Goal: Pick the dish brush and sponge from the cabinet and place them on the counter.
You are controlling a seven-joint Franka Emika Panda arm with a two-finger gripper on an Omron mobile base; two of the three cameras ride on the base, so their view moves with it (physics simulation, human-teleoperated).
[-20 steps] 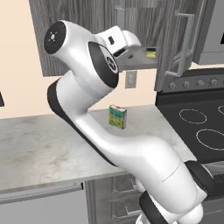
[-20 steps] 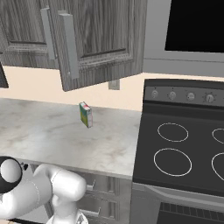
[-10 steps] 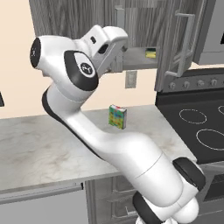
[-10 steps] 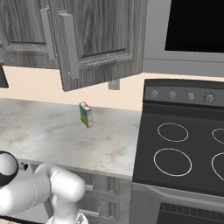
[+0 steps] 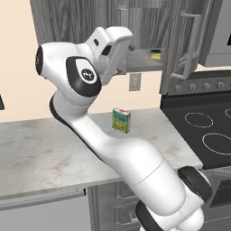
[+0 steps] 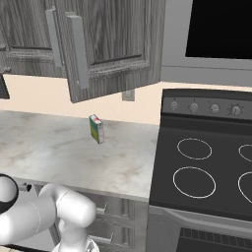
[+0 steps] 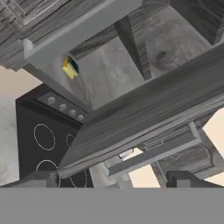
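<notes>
The sponge, dark green over yellow, lies on the grey shelf inside the open cabinet, at the shelf's right end. In the hand view the sponge is small and far, at the upper left on the shelf. My gripper is open, its two dark tips wide apart with nothing between them. In the left base view my hand hovers in front of the cabinet, left of the sponge and apart from it. The dish brush is hidden. The counter lies below.
A multicoloured green-yellow box stands on the counter near the wall. The black stovetop lies to the right. An open cabinet door with a bar handle juts out beside the shelf, and both doors hang over the counter.
The arm's shoulder and elbow have swung left, and the hand has drawn slightly left and turned in front of the cabinet. The gripper stays open; the sponge has not moved.
</notes>
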